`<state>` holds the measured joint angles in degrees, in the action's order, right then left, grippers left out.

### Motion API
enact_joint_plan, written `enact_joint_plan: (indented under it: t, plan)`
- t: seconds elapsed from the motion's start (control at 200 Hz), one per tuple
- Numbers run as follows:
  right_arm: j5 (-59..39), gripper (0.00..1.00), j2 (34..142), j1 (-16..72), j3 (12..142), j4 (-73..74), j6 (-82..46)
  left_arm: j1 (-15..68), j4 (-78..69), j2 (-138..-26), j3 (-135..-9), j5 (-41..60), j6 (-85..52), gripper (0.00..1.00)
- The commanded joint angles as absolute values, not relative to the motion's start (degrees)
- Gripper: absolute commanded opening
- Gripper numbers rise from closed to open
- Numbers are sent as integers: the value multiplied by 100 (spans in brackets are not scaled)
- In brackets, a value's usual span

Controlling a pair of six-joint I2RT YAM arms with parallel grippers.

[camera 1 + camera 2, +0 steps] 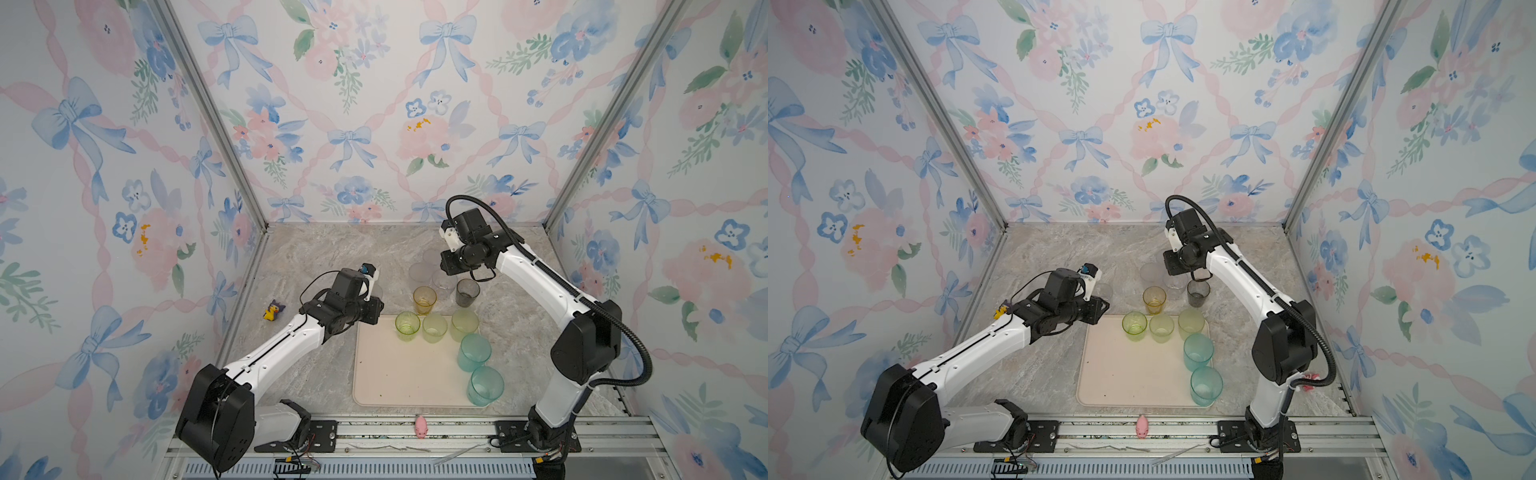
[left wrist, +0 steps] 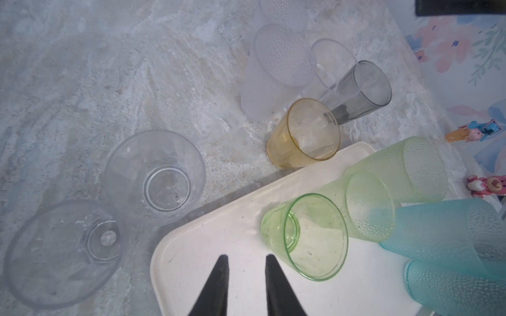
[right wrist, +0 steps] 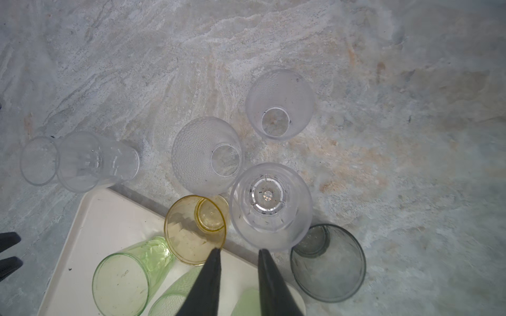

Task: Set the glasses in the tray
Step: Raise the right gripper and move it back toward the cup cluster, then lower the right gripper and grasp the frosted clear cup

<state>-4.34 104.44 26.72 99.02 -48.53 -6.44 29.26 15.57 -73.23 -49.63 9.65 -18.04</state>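
On the cream tray (image 1: 399, 374), teal tumblers (image 1: 473, 352) are standing at four o'clock, green tumblers (image 1: 434, 327) at twelve, the left gripper (image 2: 245, 255) is hovering at eleven and the right gripper (image 3: 238, 249) beyond, over the amber glass (image 1: 424, 300) and frosted glasses (image 1: 419, 273), both jaw pairs parted, empty.

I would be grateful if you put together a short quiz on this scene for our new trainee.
1. How many glasses stand in the tray?
2. True or false: the amber glass stands in the tray.
3. The left gripper holds: A) a glass, B) a toy, C) nothing.
Key: 1) five; 2) false, it stands on the table just beyond the tray's rim; 3) C.
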Motion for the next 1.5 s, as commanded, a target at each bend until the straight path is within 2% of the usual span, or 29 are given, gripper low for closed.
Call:
enact_joint_plan:
  t: [0.0, 0.18, 0.305, 0.435, 0.84, 1.496]
  plan:
    - [-710, 26, 10771, 2726, 10253, -5204, -602, 2901, 1714, -7475, -5230, 992, -1627, 25]
    - [-595, 25, 11374, 2831, 10710, -5496, -504, 2905, 1714, -7513, -5313, 1004, -1582, 25]
    - [-550, 31, 11654, 2839, 10929, -5548, -508, 2892, 1714, -7445, -5241, 980, -1556, 25]
    - [-493, 31, 11859, 2866, 11111, -5563, -503, 2851, 1714, -7392, -5173, 989, -1539, 25]
    - [8, 28, 12518, 2918, 11830, -5825, -449, 2721, 1714, -7309, -5058, 1063, -1468, 25]
    - [26, 19, 13231, 2984, 12539, -6113, -431, 2518, 1714, -7187, -4834, 1102, -1398, 24]
